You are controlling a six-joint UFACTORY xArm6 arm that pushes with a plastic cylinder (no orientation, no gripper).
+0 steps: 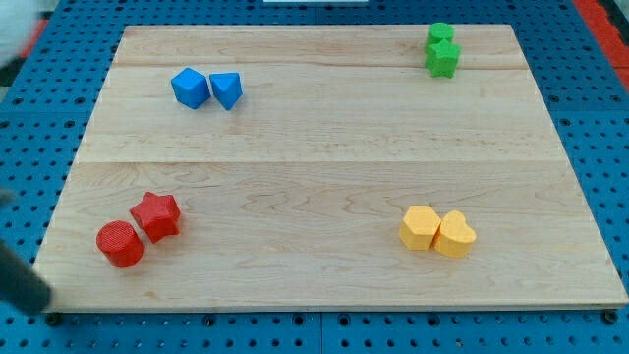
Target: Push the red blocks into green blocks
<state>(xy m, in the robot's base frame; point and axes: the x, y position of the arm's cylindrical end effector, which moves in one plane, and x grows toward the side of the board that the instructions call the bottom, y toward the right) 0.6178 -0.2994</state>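
2 red blocks, cylinder (120, 244) touching star (156, 215), sit diagonally opposite the stacked-looking green pair (441, 49) on the bench (314, 157); my tip is only a blur, so no pincer state can be told.

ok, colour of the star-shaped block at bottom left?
Red. The star block shows clearly in the camera view, touching the red cylinder.

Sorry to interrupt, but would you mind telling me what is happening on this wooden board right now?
I am meant to push the red blocks into the green ones, but nothing is being pushed yet. A blurred dark shape at the view's bottom left is the tip of my rod. The red cylinder and red star block sit touching near the bottom left of the wooden board. The two green blocks sit far off at the top right.
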